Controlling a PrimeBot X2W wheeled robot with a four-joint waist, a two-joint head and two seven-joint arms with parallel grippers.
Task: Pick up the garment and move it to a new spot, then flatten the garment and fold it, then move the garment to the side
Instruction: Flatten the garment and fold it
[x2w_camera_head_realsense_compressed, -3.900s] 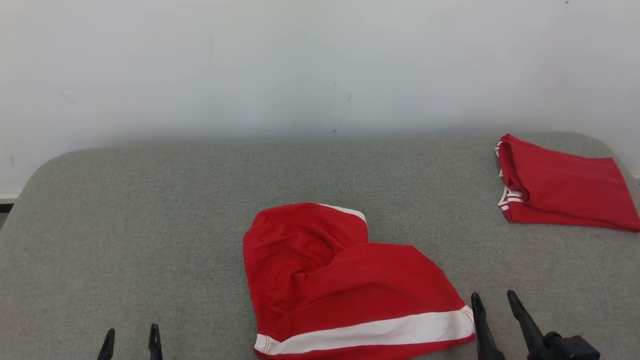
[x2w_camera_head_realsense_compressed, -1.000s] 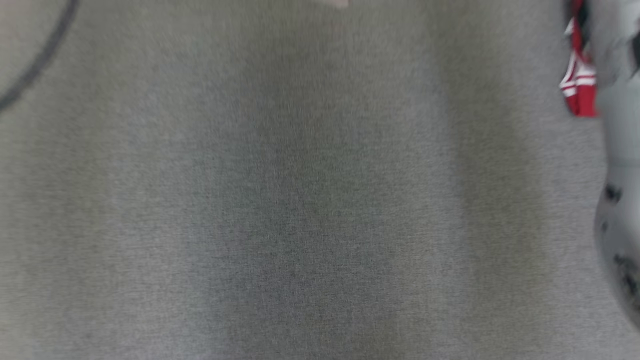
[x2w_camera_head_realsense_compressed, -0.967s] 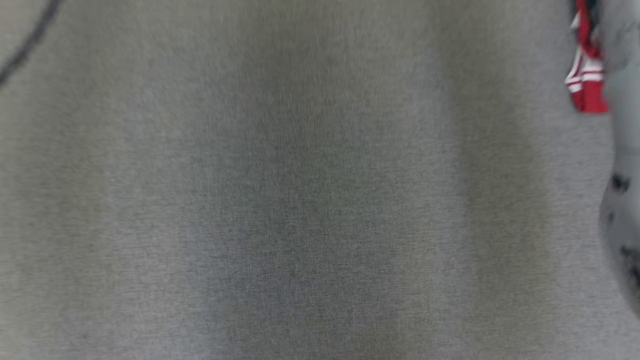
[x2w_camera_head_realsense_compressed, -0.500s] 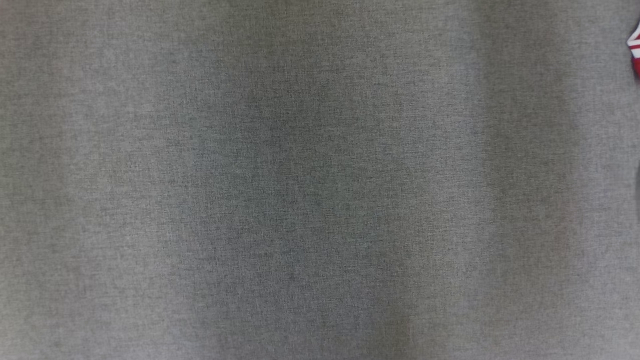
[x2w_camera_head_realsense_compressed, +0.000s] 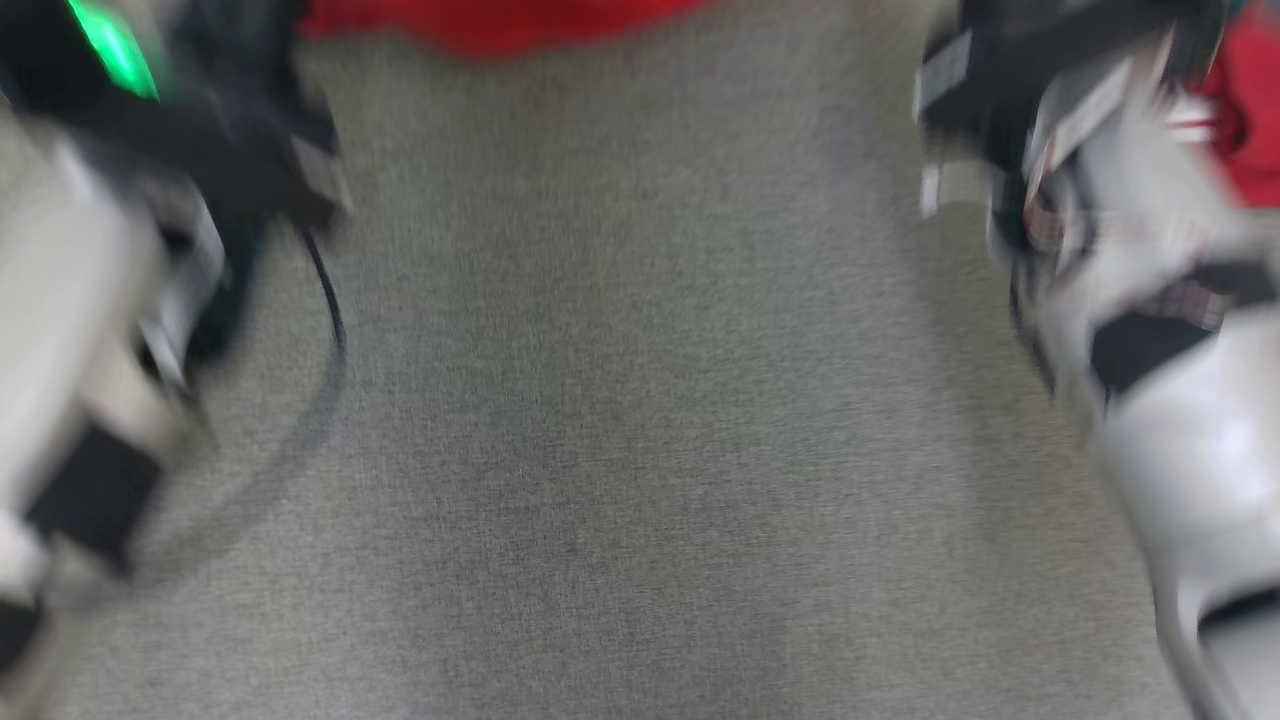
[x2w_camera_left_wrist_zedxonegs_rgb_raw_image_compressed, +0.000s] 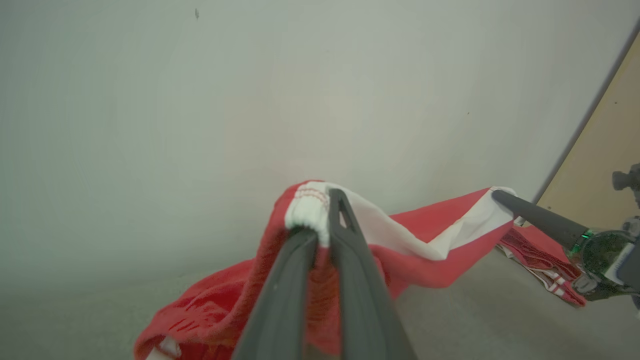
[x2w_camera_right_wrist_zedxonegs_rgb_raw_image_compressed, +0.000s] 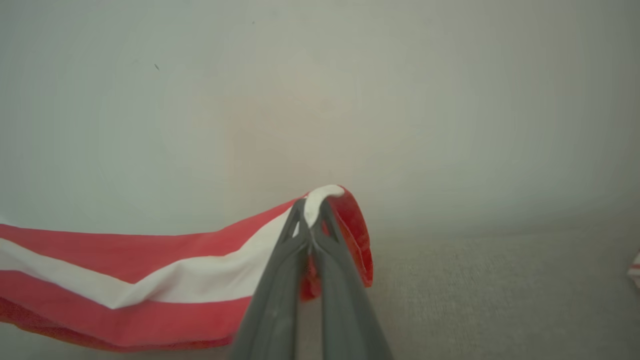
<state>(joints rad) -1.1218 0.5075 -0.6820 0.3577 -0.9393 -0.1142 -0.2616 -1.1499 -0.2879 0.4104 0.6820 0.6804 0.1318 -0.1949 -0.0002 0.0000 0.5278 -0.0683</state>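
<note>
The garment (x2w_camera_left_wrist_zedxonegs_rgb_raw_image_compressed: 430, 235) is red with a white band. It hangs stretched between my two grippers above the grey table (x2w_camera_head_realsense_compressed: 640, 420), its lower part drooping onto the surface. In the left wrist view my left gripper (x2w_camera_left_wrist_zedxonegs_rgb_raw_image_compressed: 322, 225) is shut on the garment's white-edged corner. In the right wrist view my right gripper (x2w_camera_right_wrist_zedxonegs_rgb_raw_image_compressed: 312, 220) is shut on the other white corner, with the garment (x2w_camera_right_wrist_zedxonegs_rgb_raw_image_compressed: 125, 280) running off to the left. The head view is blurred and has the garment (x2w_camera_head_realsense_compressed: 500, 20) as a red strip at its top edge, between my left forearm (x2w_camera_head_realsense_compressed: 90, 300) and right forearm (x2w_camera_head_realsense_compressed: 1180, 400).
A second red garment (x2w_camera_left_wrist_zedxonegs_rgb_raw_image_compressed: 545, 260), folded, lies on the table to the right, also seen as the folded garment (x2w_camera_head_realsense_compressed: 1250, 130). A white wall (x2w_camera_left_wrist_zedxonegs_rgb_raw_image_compressed: 200, 100) stands behind the table and a wooden panel (x2w_camera_left_wrist_zedxonegs_rgb_raw_image_compressed: 605, 170) is at far right.
The head camera has swung, so both forearms and the garment's lower edge now come into view. Earlier the garment lay crumpled on the table with both grippers open near it; now both hold it up.
</note>
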